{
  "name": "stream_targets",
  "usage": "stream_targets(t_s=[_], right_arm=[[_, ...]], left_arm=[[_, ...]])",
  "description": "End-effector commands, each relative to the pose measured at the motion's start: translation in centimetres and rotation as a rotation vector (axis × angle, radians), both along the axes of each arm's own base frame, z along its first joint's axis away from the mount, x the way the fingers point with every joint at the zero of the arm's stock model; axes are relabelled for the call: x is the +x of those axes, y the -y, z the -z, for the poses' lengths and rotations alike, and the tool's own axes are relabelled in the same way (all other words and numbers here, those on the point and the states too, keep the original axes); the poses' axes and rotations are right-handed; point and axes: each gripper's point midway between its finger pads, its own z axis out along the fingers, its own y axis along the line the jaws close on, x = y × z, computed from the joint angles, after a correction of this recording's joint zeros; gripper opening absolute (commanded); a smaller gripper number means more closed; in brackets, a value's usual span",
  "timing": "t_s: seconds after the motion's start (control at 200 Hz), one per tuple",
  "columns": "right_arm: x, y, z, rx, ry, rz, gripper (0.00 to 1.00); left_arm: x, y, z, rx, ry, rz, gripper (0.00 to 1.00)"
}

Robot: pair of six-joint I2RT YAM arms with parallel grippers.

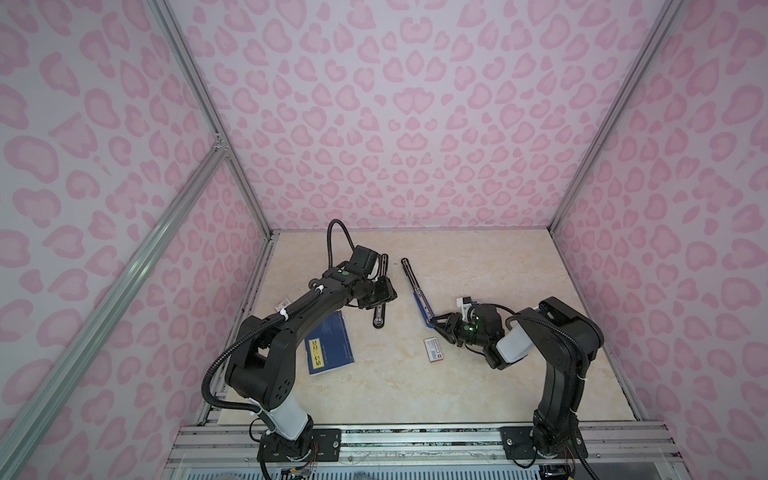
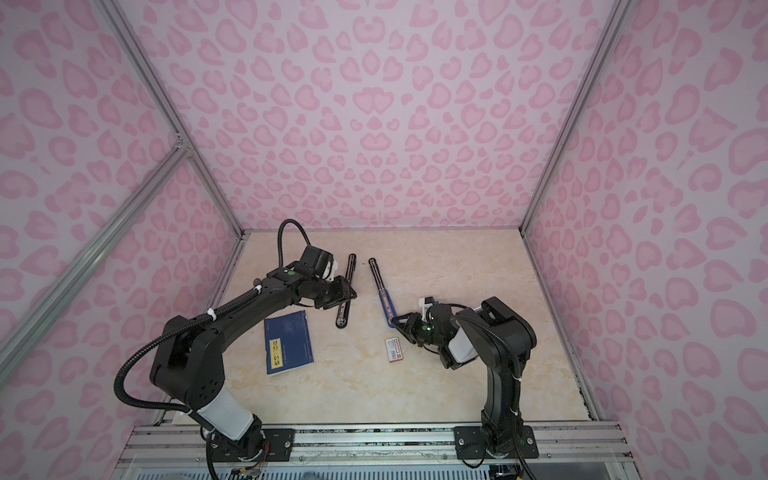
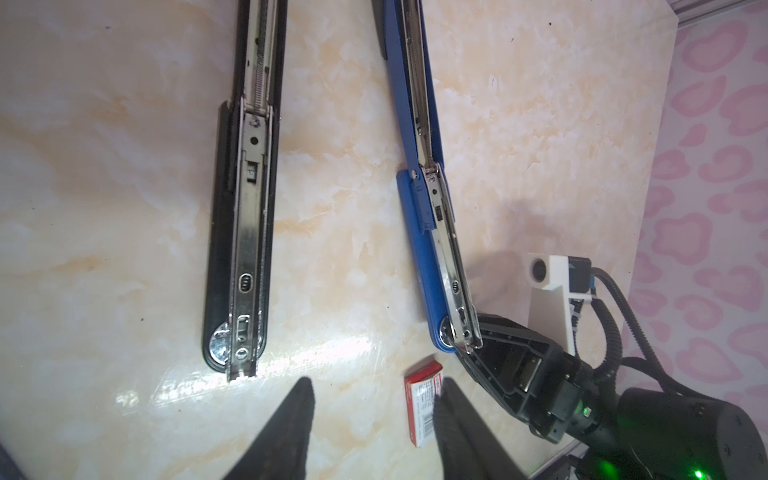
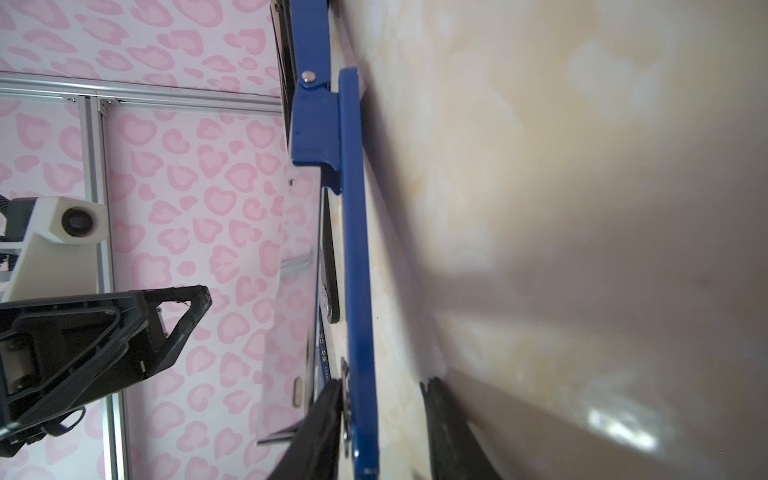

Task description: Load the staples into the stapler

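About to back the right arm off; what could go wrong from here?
1. The right gripper straddles the near end of the opened blue stapler; a sideways retreat could drag or spin it.
2. The red-and-white box lies close beside that gripper and might get knocked.

Blue book, red-white box

Pink heart-print walls; aluminium frame posts; glossy beige marble-look tabletop.
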Motion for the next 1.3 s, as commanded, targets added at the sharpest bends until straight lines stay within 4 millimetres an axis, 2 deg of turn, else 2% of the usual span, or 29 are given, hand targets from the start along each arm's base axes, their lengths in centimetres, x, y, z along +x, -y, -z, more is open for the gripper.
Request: stream_targets(t_s=[0.0, 0.13, 0.16, 0.17, 0.21, 0.39, 0.525, 0.63, 0.85, 0.865, 0.95, 1.1, 1.295], right_arm=[[-0.2, 0.0, 0.2, -0.017, 0.010, -0.016, 0.37], [-0.1, -0.3, 0.1, -0.016, 0.018, -0.021, 0.36], [-0.1, -0.4, 0.1, -0.016, 0.020, -0.024, 0.37], [-0.1, -0.4, 0.1, -0.015, 0.019, -0.024, 0.36], [-0.1, -0.5, 0.1, -0.014, 0.020, -0.026, 0.36], [-0.2, -0.8, 0.4, -0.025, 0.020, -0.034, 0.36], [-0.3, -0.9, 0.3, -0.020, 0.026, -0.036, 0.36], [-0.2, -1.1, 0.3, -0.021, 0.030, -0.041, 0.36], [-0.3, -1.4, 0.3, -0.017, 0.033, -0.047, 0.36], [-0.3, -1.4, 0.3, -0.016, 0.032, -0.046, 0.36], [-0.3, -1.3, 0.3, -0.012, 0.032, -0.045, 0.35], [-0.5, -1.3, 0.3, -0.012, 0.033, -0.045, 0.35], [-0.9, -0.9, 0.3, -0.001, 0.033, -0.039, 0.36]], left_arm=[[-0.2, 2.1, 0.0, -0.030, -0.012, 0.026, 0.53], [-0.9, 5.1, 1.4, -0.019, -0.060, 0.064, 0.57], [-1.3, 5.6, 2.3, -0.007, -0.084, 0.072, 0.57], [-1.0, 6.1, 1.8, -0.013, -0.074, 0.076, 0.57], [-1.0, 6.9, 2.1, -0.006, -0.083, 0.085, 0.57], [-0.9, 9.5, 4.3, 0.028, -0.131, 0.103, 0.57], [-0.7, 9.7, 5.8, 0.077, -0.161, 0.101, 0.56], [-0.7, 10.1, 6.3, 0.096, -0.167, 0.110, 0.52], [-0.4, 10.6, 7.3, 0.124, -0.179, 0.123, 0.37], [-0.4, 10.6, 7.4, 0.127, -0.183, 0.124, 0.33], [-0.3, 10.6, 7.9, 0.143, -0.190, 0.126, 0.26], [0.0, 10.4, 8.0, 0.164, -0.184, 0.126, 0.13], [1.4, 10.1, 7.5, 0.192, -0.153, 0.117, 0.07]])
